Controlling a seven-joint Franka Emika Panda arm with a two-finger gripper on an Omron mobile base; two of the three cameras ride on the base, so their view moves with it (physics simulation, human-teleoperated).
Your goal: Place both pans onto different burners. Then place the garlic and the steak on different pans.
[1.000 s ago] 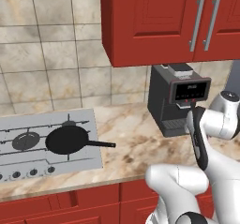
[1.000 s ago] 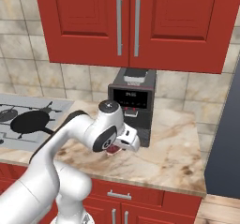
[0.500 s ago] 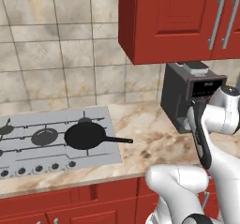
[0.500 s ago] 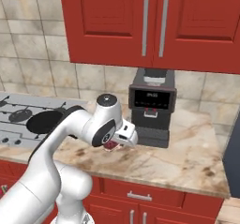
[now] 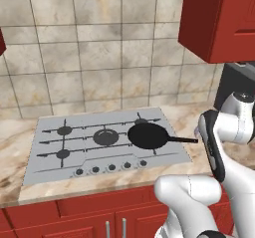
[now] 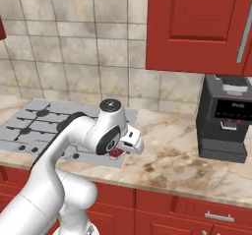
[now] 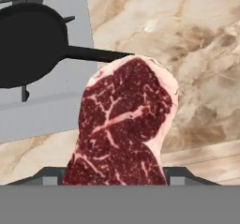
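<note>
My gripper [image 7: 117, 175] is shut on the steak [image 7: 124, 124], a flat red piece with pale streaks that stands upright between the jaws in the hand view. From the right base view, the steak [image 6: 116, 153] peeks out red under the hand [image 6: 129, 141], above the counter just right of the cooktop. One black pan [image 5: 148, 135] sits on the cooktop's right burner, its handle [image 5: 184, 140] pointing right. The pan [image 7: 33, 45] lies beyond the steak to the upper left in the hand view. The large centre burner [image 5: 105, 137] and the left burners [image 5: 63, 130] are bare. The garlic is out of view.
The silver cooktop [image 5: 50, 170] has a row of knobs [image 5: 109, 168] along its front. A black coffee machine [image 6: 224, 123] stands on the marble counter [image 6: 172, 160] to the right. Red wall cabinets [image 6: 197, 27] hang overhead.
The base has driven left, so the whole picture has shifted: the cooktop now sits in the middle and the coffee machine at the right edge. The steak stays in the gripper.
</note>
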